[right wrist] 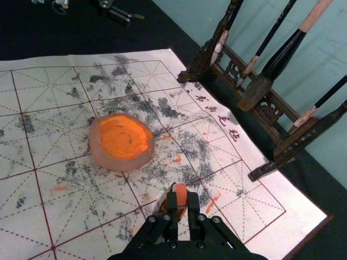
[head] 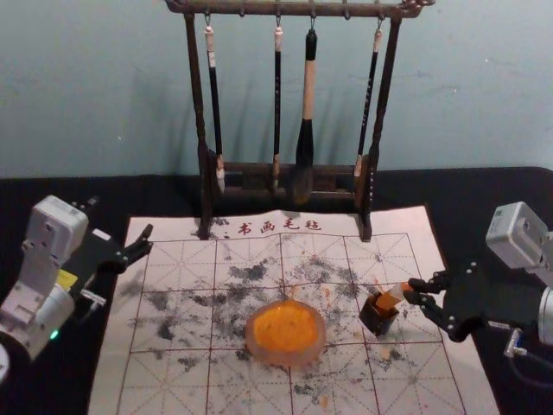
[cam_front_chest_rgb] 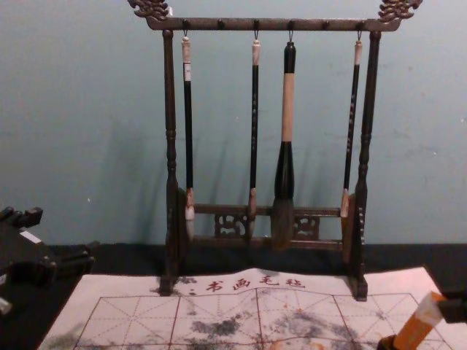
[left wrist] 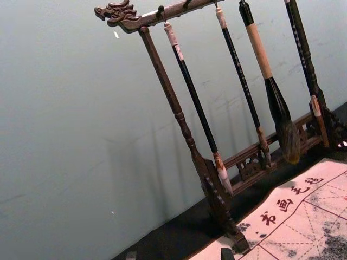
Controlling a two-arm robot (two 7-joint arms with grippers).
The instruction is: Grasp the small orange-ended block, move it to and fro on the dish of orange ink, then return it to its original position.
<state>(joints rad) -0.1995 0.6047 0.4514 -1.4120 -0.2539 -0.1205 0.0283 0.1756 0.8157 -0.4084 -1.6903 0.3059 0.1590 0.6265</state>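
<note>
My right gripper (head: pixel 411 292) is shut on the upper end of the small orange-ended block (head: pixel 390 299), which leans out of a dark square holder (head: pixel 377 321). In the right wrist view the gripper (right wrist: pixel 182 206) has the orange end of the block (right wrist: pixel 181 190) between its fingers. From the chest, the block (cam_front_chest_rgb: pixel 417 322) looks tilted, its top toward the right, with a pale band under its orange tip. The dish of orange ink (head: pixel 285 332) lies left of the holder. My left gripper (head: pixel 143 243) is parked open over the mat's left edge; its fingertips (left wrist: pixel 226 254) stand apart.
A printed white mat (head: pixel 181 307) with ink smudges covers the middle of the black table (head: pixel 52 192). Behind it stands a dark wooden rack (cam_front_chest_rgb: pixel 273 25) with several hanging brushes, the thickest brush (cam_front_chest_rgb: pixel 285 153) among them.
</note>
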